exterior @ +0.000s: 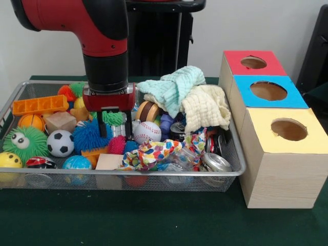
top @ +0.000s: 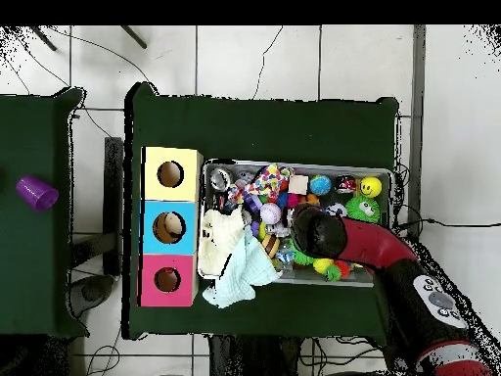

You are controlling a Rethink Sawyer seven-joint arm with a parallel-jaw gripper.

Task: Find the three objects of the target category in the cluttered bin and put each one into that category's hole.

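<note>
Wire-mesh bin (exterior: 233, 154) is what we look at first: a wide, shallow silver tray with a rounded metal rim, sitting on the bench (exterior: 154, 220) just beside three wooden boxes. We see it crammed with toys. At the front view's left lie a green fuzzy ball with googly eyes (exterior: 24, 143), a small soccer ball (exterior: 60, 143), a yellow smiley ball (exterior: 9, 160) and an orange perforated block (exterior: 40, 104). Nearer the middle sit a baseball (exterior: 147, 131), a blue spiky ball (exterior: 87, 136) and a crumpled cloth with coloured dots (exterior: 156, 152). A mint-green cloth (exterior: 174, 87) and a cream cloth (exterior: 205, 107) are heaped at the bin's end nearest the boxes, the cream one draped over the rim. We cannot pick out the plush animals with certainty among the clutter.

The hand (exterior: 114, 123) hangs low over the middle of the bin, its dark fingers (exterior: 102, 123) spread somewhat apart among the toys, and we see nothing held between them.

The boxes stand in a row touching one another, each with a round hole on top: a red-topped box (exterior: 253, 62), a blue-topped box (exterior: 269, 91) and a yellow-topped box (exterior: 287, 130).

A dark green cover lies over the bench. In the overhead view the floor (top: 254, 59) is pale tile with cables trailing across it, and a purple cup (top: 36, 192) rests on a second green surface to one side.
</note>
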